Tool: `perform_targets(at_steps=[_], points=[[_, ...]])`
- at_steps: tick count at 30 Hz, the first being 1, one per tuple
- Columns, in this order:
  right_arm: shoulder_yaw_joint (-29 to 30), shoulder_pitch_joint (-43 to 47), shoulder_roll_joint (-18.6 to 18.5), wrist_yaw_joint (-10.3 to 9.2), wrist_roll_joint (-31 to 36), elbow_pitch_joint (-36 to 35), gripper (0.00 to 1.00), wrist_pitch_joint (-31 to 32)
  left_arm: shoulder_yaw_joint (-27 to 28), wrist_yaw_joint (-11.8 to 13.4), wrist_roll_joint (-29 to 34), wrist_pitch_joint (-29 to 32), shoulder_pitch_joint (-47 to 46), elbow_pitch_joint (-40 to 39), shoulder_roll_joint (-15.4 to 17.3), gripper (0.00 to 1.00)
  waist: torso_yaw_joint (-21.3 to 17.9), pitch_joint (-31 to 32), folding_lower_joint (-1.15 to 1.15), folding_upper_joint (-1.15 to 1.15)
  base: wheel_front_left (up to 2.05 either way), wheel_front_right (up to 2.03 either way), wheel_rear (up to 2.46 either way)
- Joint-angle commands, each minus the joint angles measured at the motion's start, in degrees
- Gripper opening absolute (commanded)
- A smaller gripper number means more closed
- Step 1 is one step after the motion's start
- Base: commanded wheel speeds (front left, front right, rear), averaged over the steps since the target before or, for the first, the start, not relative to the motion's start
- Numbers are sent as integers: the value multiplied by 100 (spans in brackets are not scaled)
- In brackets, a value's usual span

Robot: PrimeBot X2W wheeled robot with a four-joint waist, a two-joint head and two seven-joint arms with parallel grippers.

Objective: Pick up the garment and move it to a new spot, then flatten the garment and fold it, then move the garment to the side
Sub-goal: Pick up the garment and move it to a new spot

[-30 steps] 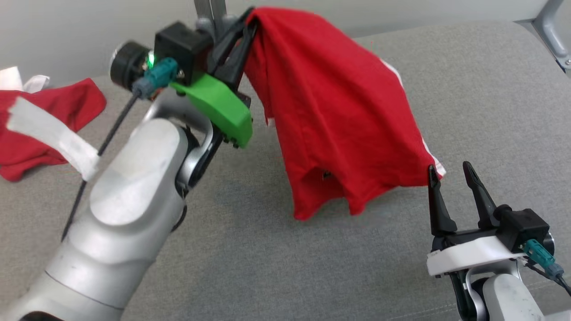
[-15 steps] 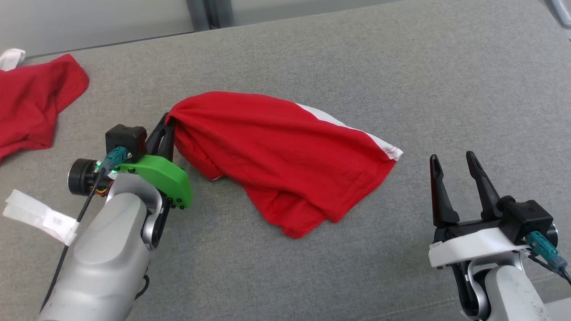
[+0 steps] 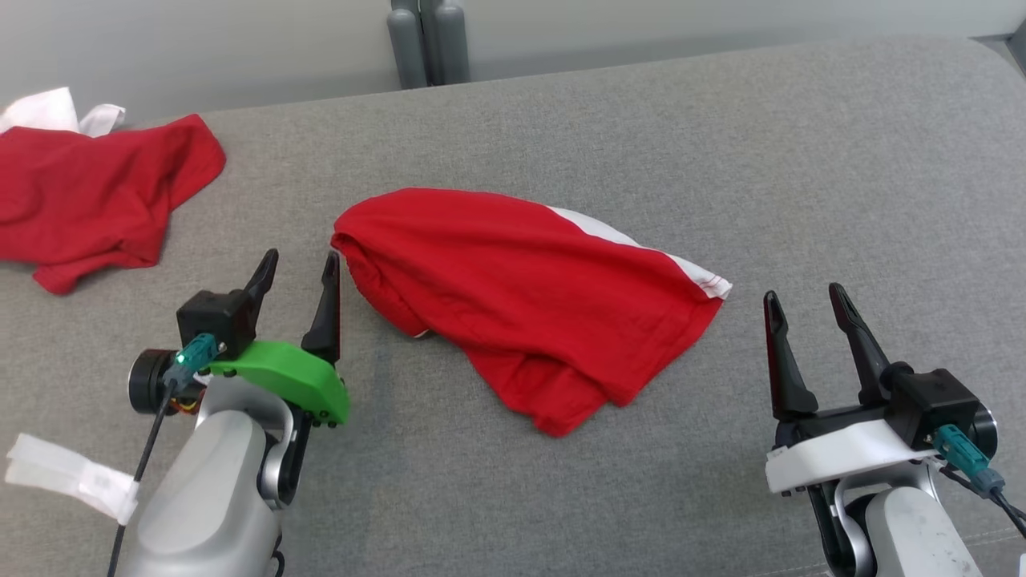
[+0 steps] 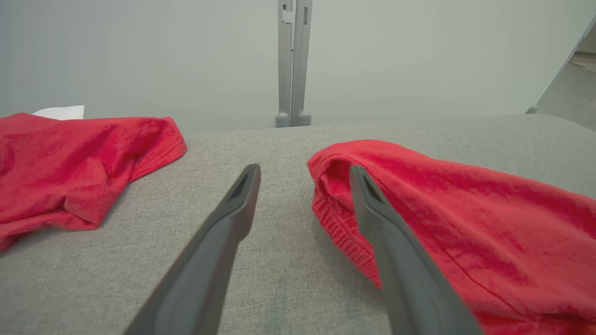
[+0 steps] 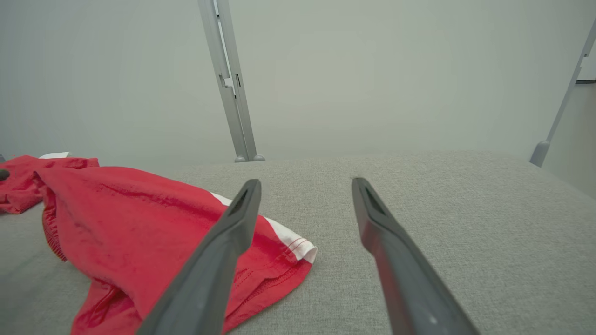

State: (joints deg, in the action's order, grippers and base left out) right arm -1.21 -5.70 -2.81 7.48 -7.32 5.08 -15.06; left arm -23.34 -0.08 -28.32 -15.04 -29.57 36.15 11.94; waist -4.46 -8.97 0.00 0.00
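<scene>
Just beside the garment [image 3: 529, 304] edge, left pincer [image 3: 302, 256], jaws apart.

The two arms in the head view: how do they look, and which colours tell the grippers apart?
Both arms are silver-grey with two long, dark, tapering fingers. The left gripper sits on a green bracket; the right gripper on a white bracket. Each has a black block with a teal connector and a black cable; white tape hangs on the left cable.

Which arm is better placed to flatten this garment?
Probably left: the open left gripper sits at the bunched end of the crumpled red cloth garment; the open right gripper stands off its white-trimmed corner.
</scene>
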Motion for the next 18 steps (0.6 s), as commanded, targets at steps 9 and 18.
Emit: perform_targets(at_steps=[9,18], points=[[-3,204,-14,2,106,7,100,-18,768,-19,446,-12,1140,-924,-214,100,233,491,0,0,0,0,0],[11,419,-13,2,76,-65,100,-18,1377,-33,875,-13,2161,-1769,-549,100,361,731,0,0,0,0,0]])
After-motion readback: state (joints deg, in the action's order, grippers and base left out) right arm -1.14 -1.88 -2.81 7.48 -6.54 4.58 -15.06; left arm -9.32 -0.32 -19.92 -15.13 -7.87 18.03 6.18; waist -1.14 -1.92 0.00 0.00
